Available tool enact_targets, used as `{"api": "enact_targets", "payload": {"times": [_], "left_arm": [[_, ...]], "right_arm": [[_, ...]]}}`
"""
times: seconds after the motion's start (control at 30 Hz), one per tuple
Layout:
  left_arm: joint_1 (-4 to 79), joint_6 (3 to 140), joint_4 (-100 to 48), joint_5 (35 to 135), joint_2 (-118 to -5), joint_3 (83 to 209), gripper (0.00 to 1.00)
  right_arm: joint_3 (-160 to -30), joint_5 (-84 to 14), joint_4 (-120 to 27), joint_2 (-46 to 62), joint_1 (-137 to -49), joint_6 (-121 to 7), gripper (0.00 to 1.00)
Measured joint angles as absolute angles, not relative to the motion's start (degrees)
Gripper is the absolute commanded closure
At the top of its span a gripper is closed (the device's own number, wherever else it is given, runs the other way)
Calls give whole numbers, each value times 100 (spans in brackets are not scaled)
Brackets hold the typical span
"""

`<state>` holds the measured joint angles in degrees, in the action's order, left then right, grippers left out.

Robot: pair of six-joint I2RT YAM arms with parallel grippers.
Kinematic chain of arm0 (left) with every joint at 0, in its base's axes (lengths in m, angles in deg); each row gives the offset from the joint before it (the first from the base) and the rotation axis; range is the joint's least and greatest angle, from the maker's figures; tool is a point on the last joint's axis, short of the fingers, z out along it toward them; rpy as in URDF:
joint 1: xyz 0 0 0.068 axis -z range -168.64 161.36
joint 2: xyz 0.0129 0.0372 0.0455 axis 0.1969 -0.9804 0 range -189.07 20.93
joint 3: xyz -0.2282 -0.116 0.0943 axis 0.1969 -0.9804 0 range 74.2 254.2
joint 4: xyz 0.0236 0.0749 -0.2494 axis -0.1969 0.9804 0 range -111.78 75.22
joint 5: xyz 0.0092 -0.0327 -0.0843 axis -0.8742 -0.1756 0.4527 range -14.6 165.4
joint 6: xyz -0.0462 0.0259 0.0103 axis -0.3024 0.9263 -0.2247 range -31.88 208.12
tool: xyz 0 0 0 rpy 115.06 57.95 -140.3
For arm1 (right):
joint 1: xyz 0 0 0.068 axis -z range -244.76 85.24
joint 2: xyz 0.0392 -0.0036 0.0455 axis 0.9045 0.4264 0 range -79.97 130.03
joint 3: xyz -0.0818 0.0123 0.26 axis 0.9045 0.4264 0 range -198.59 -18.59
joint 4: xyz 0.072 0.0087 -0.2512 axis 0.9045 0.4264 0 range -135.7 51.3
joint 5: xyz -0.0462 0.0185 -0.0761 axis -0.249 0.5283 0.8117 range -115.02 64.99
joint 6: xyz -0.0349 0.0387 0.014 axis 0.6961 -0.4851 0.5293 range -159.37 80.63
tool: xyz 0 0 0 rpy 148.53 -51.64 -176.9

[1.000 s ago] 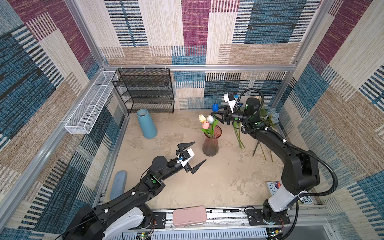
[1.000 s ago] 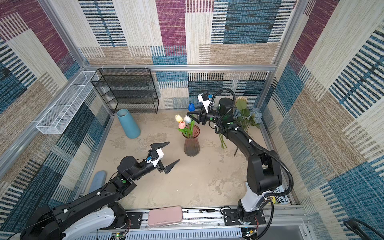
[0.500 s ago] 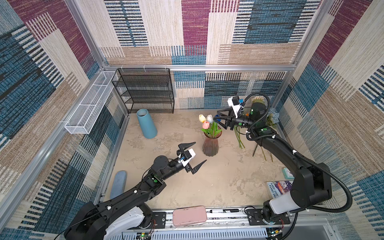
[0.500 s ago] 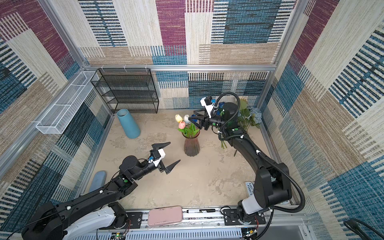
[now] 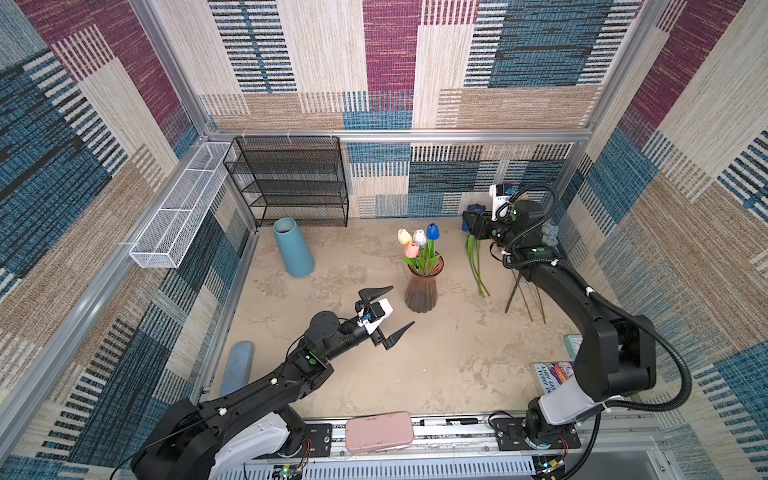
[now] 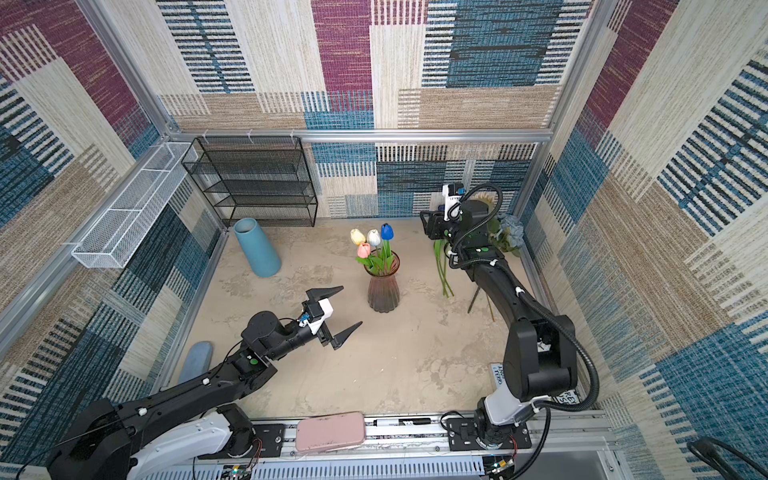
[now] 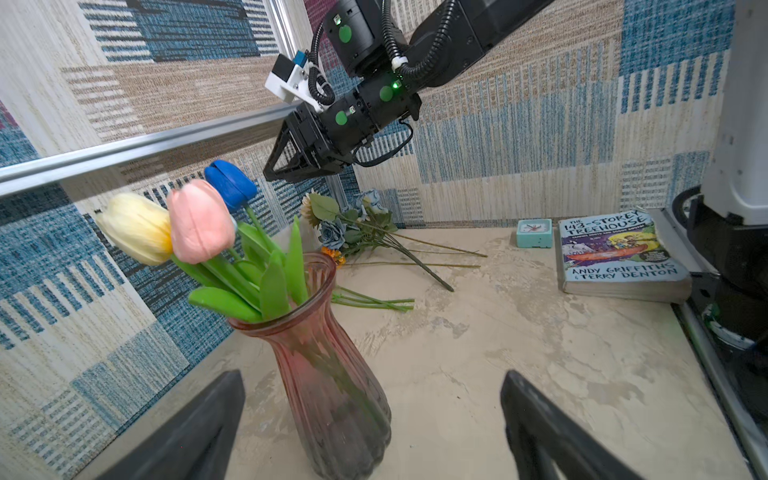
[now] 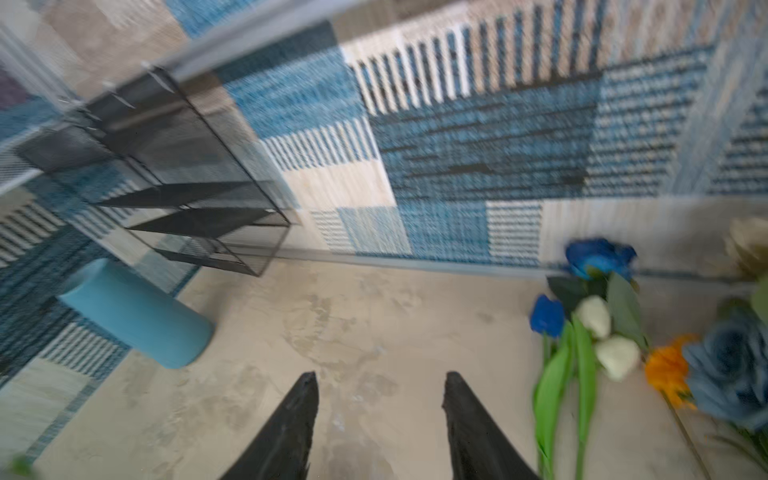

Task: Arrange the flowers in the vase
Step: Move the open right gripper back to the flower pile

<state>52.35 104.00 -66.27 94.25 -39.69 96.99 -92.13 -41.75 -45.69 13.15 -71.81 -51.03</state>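
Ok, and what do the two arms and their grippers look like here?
Both the left arm and right arm are matte black with white base shells and green round joint markings. The left gripper and right gripper each have two black, pointed wedge fingers and a white camera mount. A black corrugated hose loops along the right arm.

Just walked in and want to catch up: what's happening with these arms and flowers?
Four tulips stand in the pink glass vase. The right gripper, open and empty, hangs near the loose flowers lying at the back of the table. The left gripper hovers wide open beside the vase, holding nothing.
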Motion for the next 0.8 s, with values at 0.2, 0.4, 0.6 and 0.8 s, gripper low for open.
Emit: {"api": "enact_targets", "payload": {"times": [0.2,0.4,0.6,0.8], "left_arm": [[5235,10433,-6702,9421,-4371,9624,2],[5235,10426,-6874,9421,-4588,9581,2],[5235,10413,-6962,9380,-4625,9498,2],[5235,10413,-7005,9377,-4677,9498,2]], "right_arm": [[-9873,-3375,-3544,2452,-7048,-4893,70],[-10489,-3025,-2871,3315,-6980,-4825,73],[-10791,-2951,-2593,3785,-6855,-4810,74],[-10940,-2957,-2436,4192,-6860,-4753,75]]}}
